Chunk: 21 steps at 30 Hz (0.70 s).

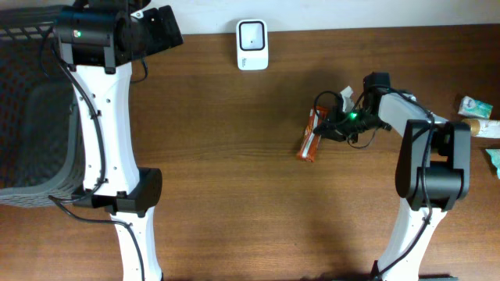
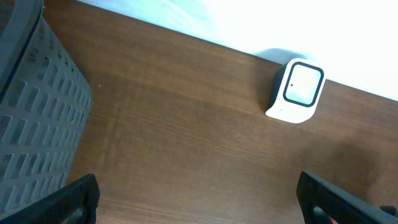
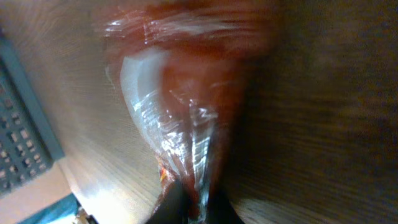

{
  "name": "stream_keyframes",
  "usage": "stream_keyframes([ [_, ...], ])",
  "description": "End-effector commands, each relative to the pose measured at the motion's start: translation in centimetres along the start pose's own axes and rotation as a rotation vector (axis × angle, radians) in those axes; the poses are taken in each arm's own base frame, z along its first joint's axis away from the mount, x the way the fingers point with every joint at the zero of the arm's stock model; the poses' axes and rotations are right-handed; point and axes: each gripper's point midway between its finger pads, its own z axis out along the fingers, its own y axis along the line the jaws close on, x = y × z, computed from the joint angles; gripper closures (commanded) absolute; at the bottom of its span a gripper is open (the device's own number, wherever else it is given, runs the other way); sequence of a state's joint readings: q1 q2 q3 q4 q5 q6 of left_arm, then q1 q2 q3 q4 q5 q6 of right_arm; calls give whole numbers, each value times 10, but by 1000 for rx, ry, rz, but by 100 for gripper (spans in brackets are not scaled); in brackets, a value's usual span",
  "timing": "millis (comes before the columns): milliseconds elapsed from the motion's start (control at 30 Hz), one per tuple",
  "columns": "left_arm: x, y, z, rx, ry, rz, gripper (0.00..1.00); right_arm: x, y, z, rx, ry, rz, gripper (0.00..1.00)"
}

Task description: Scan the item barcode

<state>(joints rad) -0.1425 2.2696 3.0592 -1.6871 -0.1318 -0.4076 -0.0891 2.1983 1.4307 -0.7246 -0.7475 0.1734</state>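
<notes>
The item is a red-orange shiny packet (image 1: 310, 134) lying at an angle on the wooden table, right of centre. My right gripper (image 1: 329, 127) reaches it from the right and is shut on its edge. In the right wrist view the crinkled red wrapper (image 3: 186, 93) fills the middle of the frame, and its thin edge is pinched between my dark fingertips (image 3: 168, 208). The white barcode scanner (image 1: 252, 44) stands at the table's far edge; the left wrist view shows it too, as the scanner (image 2: 297, 91). My left gripper (image 1: 160, 27) hovers at the far left, open and empty (image 2: 199, 202).
A grey mesh basket (image 1: 31, 117) sits at the left edge of the table, and its wall (image 2: 34, 118) shows in the left wrist view. Several small packages (image 1: 478, 113) lie at the right edge. A grey gridded object (image 3: 18, 140) shows at the left of the right wrist view.
</notes>
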Motion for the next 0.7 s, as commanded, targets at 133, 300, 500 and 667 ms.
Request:
stream_keyframes([
  [133, 0, 2, 2, -8, 0, 12, 1, -33, -9, -37, 301, -55, 27, 96],
  [300, 0, 2, 2, -8, 0, 12, 1, -47, 3, -146, 1032, -265, 76, 96],
  [500, 0, 2, 2, -8, 0, 12, 1, -16, -3, -94, 1372, -208, -61, 96],
  [667, 0, 2, 2, -8, 0, 12, 1, 1, -2, -28, 1276, -134, -78, 96],
])
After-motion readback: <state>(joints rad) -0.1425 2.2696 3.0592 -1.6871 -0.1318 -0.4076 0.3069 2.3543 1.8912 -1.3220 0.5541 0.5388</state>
